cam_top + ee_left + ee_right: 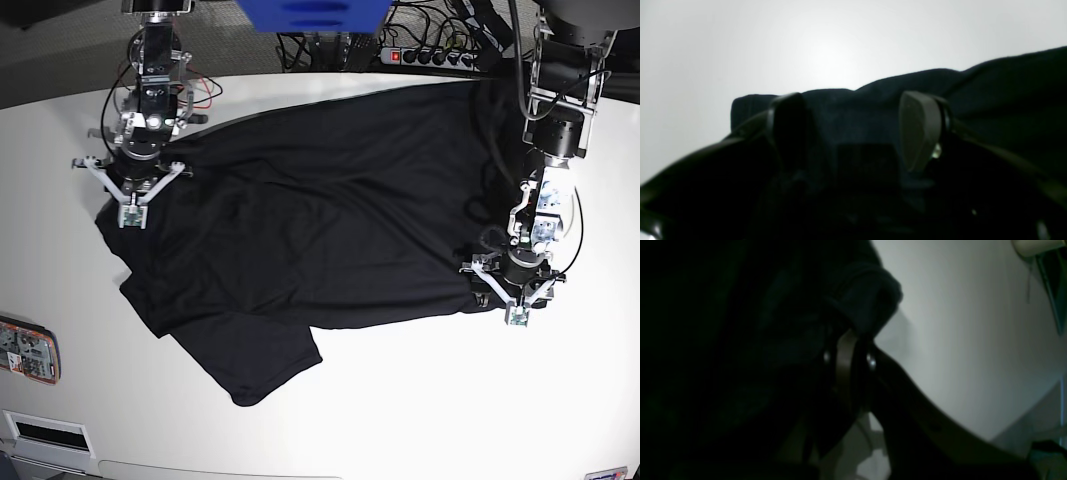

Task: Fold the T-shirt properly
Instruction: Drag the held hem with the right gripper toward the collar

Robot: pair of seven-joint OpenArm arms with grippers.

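The black T-shirt (320, 210) lies spread over the white table (450, 400), with one sleeve (265, 365) pointing to the front edge. My right gripper (133, 190) sits at the shirt's left edge. In the right wrist view the right gripper (853, 335) is shut, with a bunch of the T-shirt (870, 296) pinched at its tips. My left gripper (512, 285) stands at the shirt's right front corner. The left wrist view shows the left gripper (853, 100) open, its fingers (920, 130) wide apart over the T-shirt (1007, 100), nothing clamped.
A power strip (430, 55) and cables lie behind the table's far edge. A blue object (310, 15) hangs at the top middle. A small printed card (25, 350) rests at the table's left front edge. Bare table shows in front of the shirt.
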